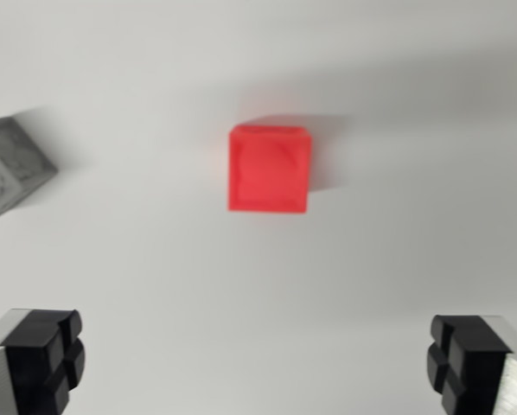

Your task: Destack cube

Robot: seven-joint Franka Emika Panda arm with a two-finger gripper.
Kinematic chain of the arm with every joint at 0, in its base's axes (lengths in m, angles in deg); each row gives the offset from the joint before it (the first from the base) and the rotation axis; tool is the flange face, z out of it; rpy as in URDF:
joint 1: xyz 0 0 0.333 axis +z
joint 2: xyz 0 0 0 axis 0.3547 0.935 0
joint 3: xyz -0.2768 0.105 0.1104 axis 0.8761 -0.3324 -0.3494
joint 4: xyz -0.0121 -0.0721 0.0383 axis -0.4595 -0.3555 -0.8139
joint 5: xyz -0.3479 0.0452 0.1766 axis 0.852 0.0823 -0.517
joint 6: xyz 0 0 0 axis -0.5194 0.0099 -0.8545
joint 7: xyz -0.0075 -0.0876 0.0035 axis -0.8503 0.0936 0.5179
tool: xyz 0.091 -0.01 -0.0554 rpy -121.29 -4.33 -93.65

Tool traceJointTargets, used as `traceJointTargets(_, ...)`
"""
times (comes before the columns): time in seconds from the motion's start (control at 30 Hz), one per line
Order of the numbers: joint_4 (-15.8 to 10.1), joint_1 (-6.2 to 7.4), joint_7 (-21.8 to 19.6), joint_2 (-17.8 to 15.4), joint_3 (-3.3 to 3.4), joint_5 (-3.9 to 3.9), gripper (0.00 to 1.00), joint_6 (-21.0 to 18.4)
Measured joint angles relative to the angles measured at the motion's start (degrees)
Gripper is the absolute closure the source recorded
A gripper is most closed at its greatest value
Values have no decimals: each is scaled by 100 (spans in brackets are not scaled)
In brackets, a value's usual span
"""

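Red cube [269, 169] on the white surface [397, 259], upper middle of the wrist view, clear of everything round it. End effector [258, 359] spread wide and holding nothing — one dark fingertip [42, 354] at the bottom on the wrist view's left, the other at the bottom right, bare surface between them.

Cube well ahead of the fingertip line, toward the top of the frame, and only a touch right of the midline between the two pads. Sideways, then, close to lined up; the remaining offset mostly forward. Sides of the cube roughly square to the frame, so two opposite faces stand about parallel to the pads — little or no wrist turn likely needed, by this reading. No long axis to speak of: a cube, top face seemingly recessed, though blur hides the detail.

Whether another cube sits beneath cannot be told from straight above; only the top and a sliver of the far side visible, with a soft shadow up and to the right.

Grey block [8, 169] at the wrist view's left edge, cut off by the frame, well apart from the cube and outside the pads' path.

Single arm, so no choice of side.
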Motion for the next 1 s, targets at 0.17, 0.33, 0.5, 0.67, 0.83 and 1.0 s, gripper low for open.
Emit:
traceJointTargets(0.17,116,0,-12,-172,0,13,0,-289)
traceJointTargets(0.33,226,0,-19,-298,0,22,0,-527)
traceJointTargets(0.5,332,0,-25,-402,0,28,0,-736)
traceJointTargets(0.67,409,0,-29,-462,0,33,0,-875)
traceJointTargets(0.83,474,0,-32,-510,-1,35,0,-986)
traceJointTargets(1.0,500,0,-34,-530,-1,37,0,-1035)
